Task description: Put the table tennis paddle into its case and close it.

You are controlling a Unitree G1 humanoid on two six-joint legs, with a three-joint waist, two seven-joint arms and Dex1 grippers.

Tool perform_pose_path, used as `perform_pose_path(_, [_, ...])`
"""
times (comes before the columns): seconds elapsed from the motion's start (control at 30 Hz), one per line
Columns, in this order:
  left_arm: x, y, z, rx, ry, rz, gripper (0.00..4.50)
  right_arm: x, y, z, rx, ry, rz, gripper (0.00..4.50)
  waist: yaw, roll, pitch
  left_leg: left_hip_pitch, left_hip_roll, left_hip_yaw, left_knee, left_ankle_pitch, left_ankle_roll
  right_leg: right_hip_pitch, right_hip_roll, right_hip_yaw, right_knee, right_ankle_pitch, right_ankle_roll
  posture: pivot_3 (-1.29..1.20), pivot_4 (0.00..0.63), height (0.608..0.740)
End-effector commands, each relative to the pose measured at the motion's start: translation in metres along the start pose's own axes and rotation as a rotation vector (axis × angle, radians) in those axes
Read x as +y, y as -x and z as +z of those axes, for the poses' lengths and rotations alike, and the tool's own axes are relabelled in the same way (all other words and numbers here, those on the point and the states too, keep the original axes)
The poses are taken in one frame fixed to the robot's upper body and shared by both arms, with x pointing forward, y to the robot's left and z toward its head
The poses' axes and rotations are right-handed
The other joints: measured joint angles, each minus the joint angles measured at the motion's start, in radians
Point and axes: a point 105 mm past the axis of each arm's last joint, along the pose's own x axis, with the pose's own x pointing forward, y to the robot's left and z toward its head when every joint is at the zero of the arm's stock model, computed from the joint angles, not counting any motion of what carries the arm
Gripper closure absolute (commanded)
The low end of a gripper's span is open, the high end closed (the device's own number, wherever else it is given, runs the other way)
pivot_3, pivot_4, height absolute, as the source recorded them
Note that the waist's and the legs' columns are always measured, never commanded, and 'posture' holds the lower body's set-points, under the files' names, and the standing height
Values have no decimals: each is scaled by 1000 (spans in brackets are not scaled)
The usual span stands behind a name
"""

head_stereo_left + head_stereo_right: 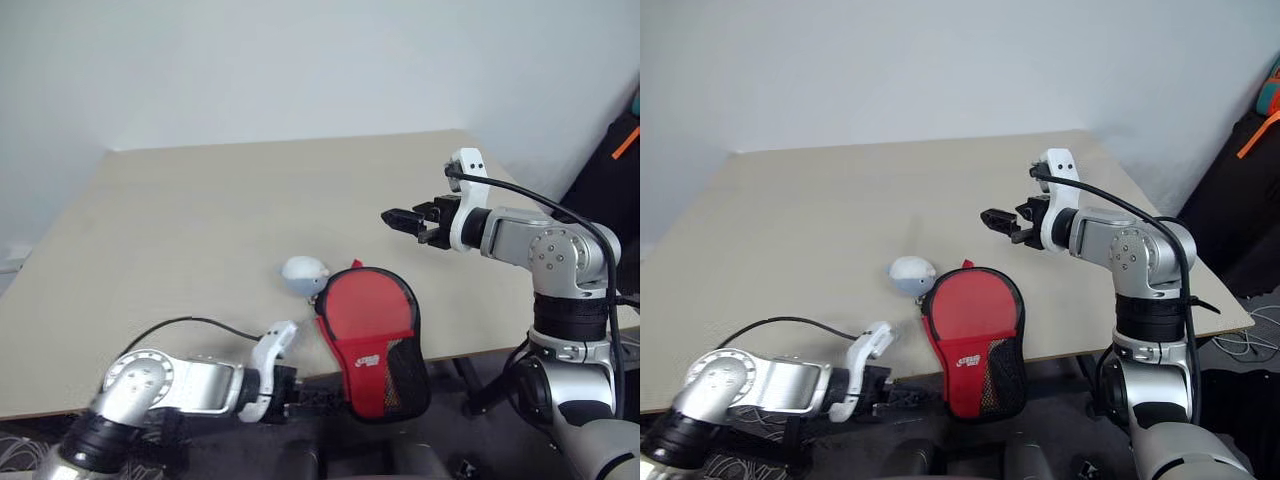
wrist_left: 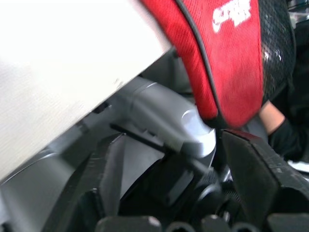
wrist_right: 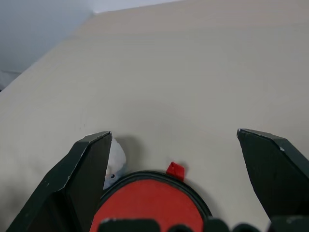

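Beige table [image 1: 180,220] holds red case [image 1: 365,320] (white logo, wording unreadable).

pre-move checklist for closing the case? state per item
1. Paddle in the case: cannot tell, no handle shows.
2. Case fully on the table: not ok, its narrow end hangs over the near edge.
3. Left gripper free of the case: ok, open, just left of the hanging end.
4. Right gripper ready: ok, open, above the case.
5. White-grey lump clear of the case: not ok, right beside it.
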Motion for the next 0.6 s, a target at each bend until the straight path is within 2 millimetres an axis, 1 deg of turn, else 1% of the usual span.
perform_pose_path(0.03, [-14,10,31,-142,-173,-15,2353,8,-1,22,-67,53,25,0,2,0,0,0,0,0,0,0,-1,0,0,0,-1,0,0,0,0,740])
perform_pose_path(0.13, [-25,4,63,-309,-323,-5,3449,10,-8,23,-67,62,44,0,2,0,0,0,-1,0,0,-1,-3,1,-1,0,-1,0,0,0,0,740])
perform_pose_path(0.2, [-30,-4,71,-368,-390,-7,4203,14,-13,23,-58,78,69,0,1,-1,0,0,-1,1,0,-1,-3,1,-1,0,-1,0,0,0,0,740])
perform_pose_path(0.23, [-32,-8,72,-391,-428,-11,4485,16,-15,23,-54,85,81,0,-1,-1,0,0,-1,1,-1,-1,-2,1,0,0,-1,0,0,0,0,740])
perform_pose_path(0.33, [-31,-19,74,-434,-506,-7,4485,20,-23,21,-32,108,108,0,-4,0,0,0,0,4,-4,1,1,-1,1,3,-1,0,0,0,0,740])
perform_pose_path(0.4, [-30,-25,72,-439,-522,-24,4485,22,-27,21,-22,118,121,0,-3,0,0,0,1,4,-5,1,1,-1,2,3,-1,0,0,0,0,740])
perform_pose_path(0.5, [-28,-40,69,-429,-582,-45,4485,31,-42,14,22,138,182,0,-3,0,0,0,1,4,-4,1,2,-2,2,3,-1,0,0,0,0,740])
perform_pose_path(0.6, [-32,-50,76,-463,-630,-70,4485,42,-58,5,73,147,244,0,-5,0,0,1,1,4,-2,2,2,0,2,3,-1,0,0,0,0,740])
